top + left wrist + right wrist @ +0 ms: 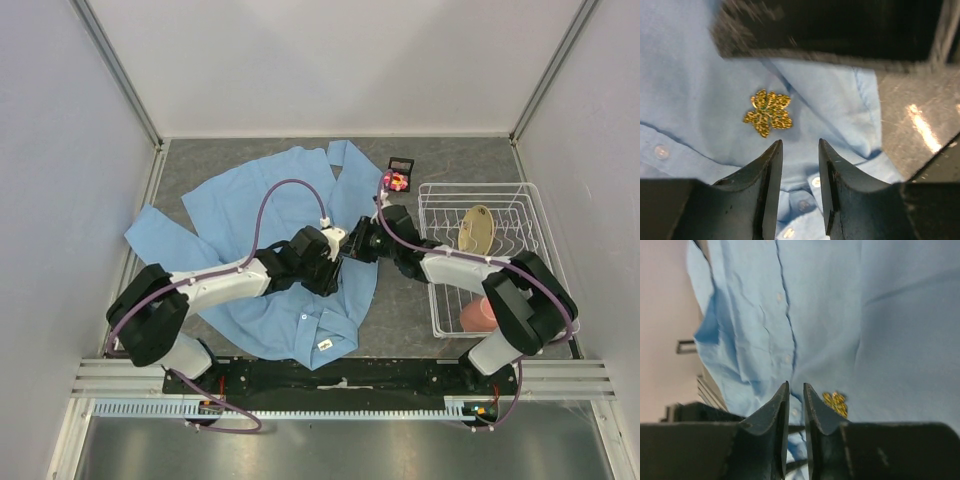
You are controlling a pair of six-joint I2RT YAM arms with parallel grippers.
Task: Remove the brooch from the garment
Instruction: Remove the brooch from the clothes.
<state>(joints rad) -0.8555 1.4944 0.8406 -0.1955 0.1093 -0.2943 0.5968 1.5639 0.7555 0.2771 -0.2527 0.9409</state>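
- Brooch (397, 181) lies just beside the two grippers. Whether it touches the cloth of the garment (270, 210) I cannot tell.
- Left gripper (800, 145): jaws parted a moderate way and empty, with a dull gold emblem (768, 112) just ahead of the tips. That emblem is the pin wanted.
- Right gripper (796, 386): jaws narrow but parted, nothing between them, close over the same emblem.
- Handling, as a judgement: the pin is light, small and rigid, and its petals could slip or chip, so pinch it across the rim. The shirt is soft and would lift with any caught pin, so one arm should press the fabric flat close by.
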